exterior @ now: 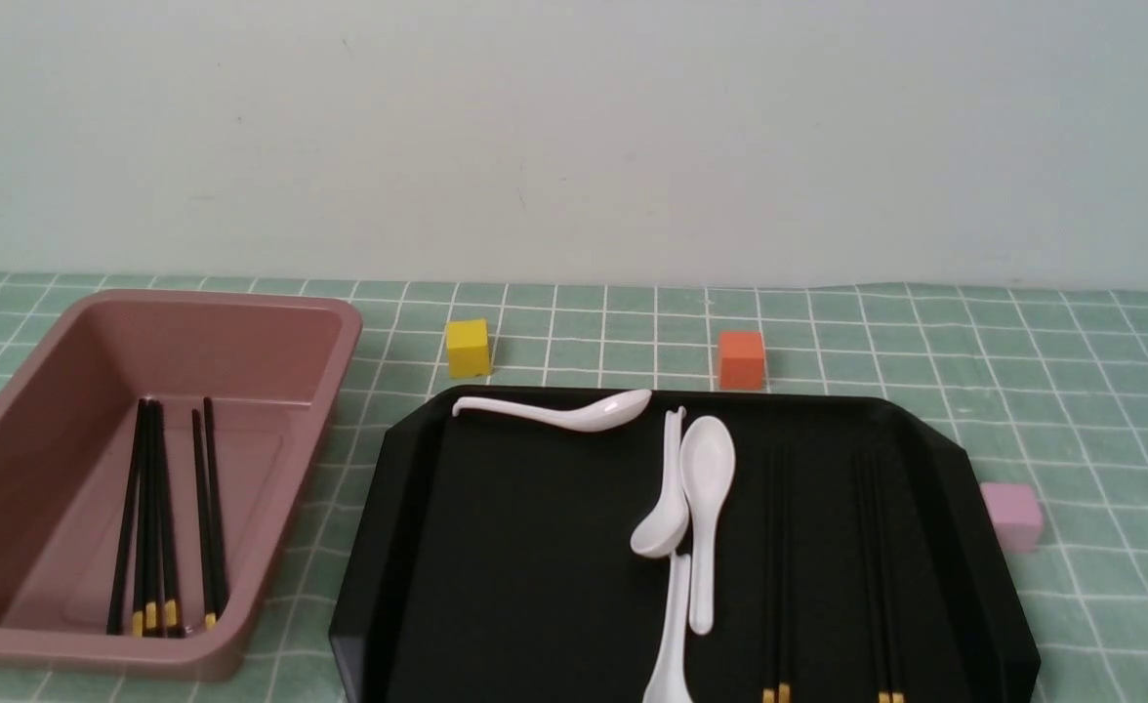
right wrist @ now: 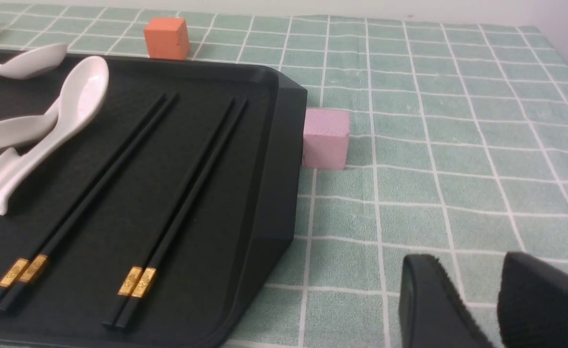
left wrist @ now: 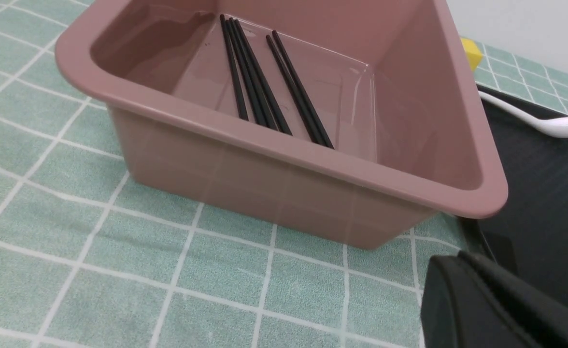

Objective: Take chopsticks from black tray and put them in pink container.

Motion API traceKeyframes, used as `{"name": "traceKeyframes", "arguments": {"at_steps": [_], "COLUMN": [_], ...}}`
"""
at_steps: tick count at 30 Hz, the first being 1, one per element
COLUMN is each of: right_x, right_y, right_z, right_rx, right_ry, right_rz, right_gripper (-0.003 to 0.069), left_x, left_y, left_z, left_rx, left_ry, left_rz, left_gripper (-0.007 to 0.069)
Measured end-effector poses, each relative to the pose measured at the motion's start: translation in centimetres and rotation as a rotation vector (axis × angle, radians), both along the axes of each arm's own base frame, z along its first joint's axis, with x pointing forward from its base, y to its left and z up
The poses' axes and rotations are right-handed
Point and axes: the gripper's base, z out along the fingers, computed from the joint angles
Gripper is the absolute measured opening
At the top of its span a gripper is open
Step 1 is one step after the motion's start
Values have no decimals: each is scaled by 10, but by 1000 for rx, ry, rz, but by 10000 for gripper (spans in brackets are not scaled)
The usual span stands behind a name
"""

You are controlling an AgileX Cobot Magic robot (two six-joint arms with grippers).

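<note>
Front view: neither arm shows. The large, glossy black plastic tray (exterior: 535, 547) sits centre, carrying white ceramic spoons (exterior: 706, 508) and two pairs of long black chopsticks with gold bands (exterior: 779, 566) on its right half. To its left, the deep dusty-pink plastic tub (exterior: 8, 488) already holds several chopsticks. A yellow cube (exterior: 468, 348) and an orange cube (exterior: 741, 358) lie beyond the tray; a pale pink cube (exterior: 1011, 515) sits just beside its right edge.

Left wrist view: the left gripper (left wrist: 482, 309) is closed and empty, near the tub's outer wall.

Right wrist view: the right gripper (right wrist: 477, 304) hangs over the green checked cloth (right wrist: 433, 145), fingers slightly parted, holding nothing, near the tray's corner.

Risk: black sticks on black plastic lie flat, so a pinch could lift one and leave its mate, or nudge the nearby spoons.
</note>
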Motion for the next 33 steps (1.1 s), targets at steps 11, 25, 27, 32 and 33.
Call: {"name": "traceKeyframes", "arguments": {"at_steps": [11, 25, 27, 32, 33], "right_x": [0, 0, 0, 0, 0], "right_y": [0, 0, 0, 0, 0], "right_z": [0, 0, 0, 0, 0], "right_rx": [0, 0, 0, 0, 0], "right_ry": [0, 0, 0, 0, 0], "right_rz": [0, 0, 0, 0, 0], "right_gripper": [239, 239, 239, 239, 239], "left_x": [0, 0, 0, 0, 0], "left_y": [0, 0, 0, 0, 0], "left_z": [0, 0, 0, 0, 0], "left_rx": [0, 0, 0, 0, 0], "left_ry": [0, 0, 0, 0, 0], "left_rz": [0, 0, 0, 0, 0], "left_gripper": [-6, 2, 4, 7, 8]}}
